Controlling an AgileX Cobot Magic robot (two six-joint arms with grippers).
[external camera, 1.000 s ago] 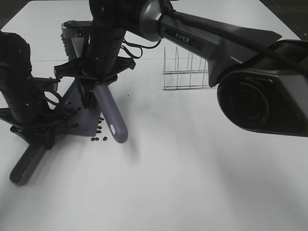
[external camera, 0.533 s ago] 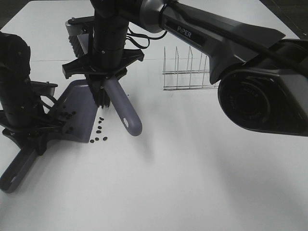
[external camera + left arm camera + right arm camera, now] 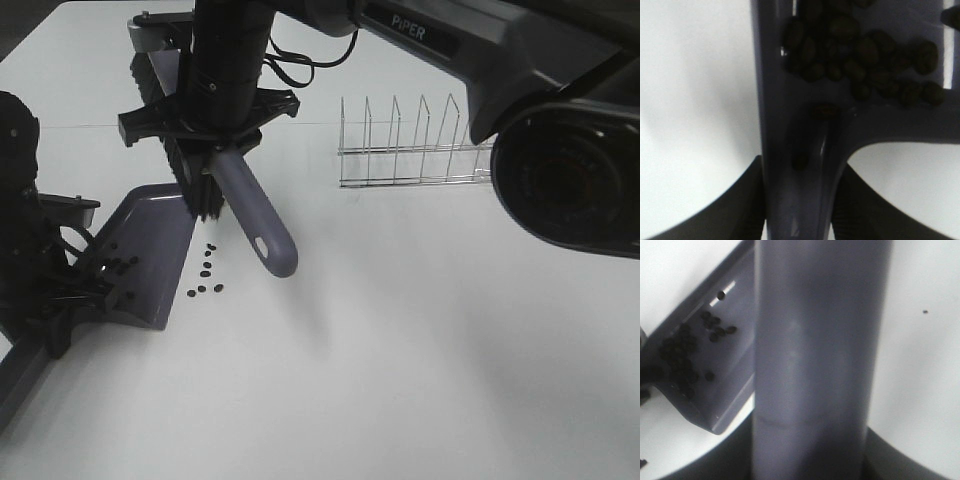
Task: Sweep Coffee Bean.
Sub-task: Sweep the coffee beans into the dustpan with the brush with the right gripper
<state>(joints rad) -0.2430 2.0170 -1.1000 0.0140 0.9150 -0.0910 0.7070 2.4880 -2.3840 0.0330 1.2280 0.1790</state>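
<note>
Surface: one white table (image 3: 420,340), matt and bare-topped, with one wire rack (image 3: 410,150) at its far side (no part in this job).

Item 1. Your left gripper (image 3: 800,207): clenched on the stalk of the dustpan (image 3: 150,245), a finger pressed to each flank. This hold lays the pan's open lip down on the table, facing the loose beans.

Item 2. Your right gripper (image 3: 212,150): clamped round the brush (image 3: 255,225) close to its head, probably for a firm stroke. The bristles point down, just beside the far end of the pan's lip, and the free handle end slants toward mid-table.

Item 3. Coffee bean (image 3: 867,50), in two lots. In the pan, it is bunched against the rear wall by the stalk, roughly a dozen or more, overlapping too much for an exact tally. On the table there are about seven, strung just outside the lip, on the near side of the bristles and apart from them.

Totals: two grippers, one brush, one dustpan, one rack.
</note>
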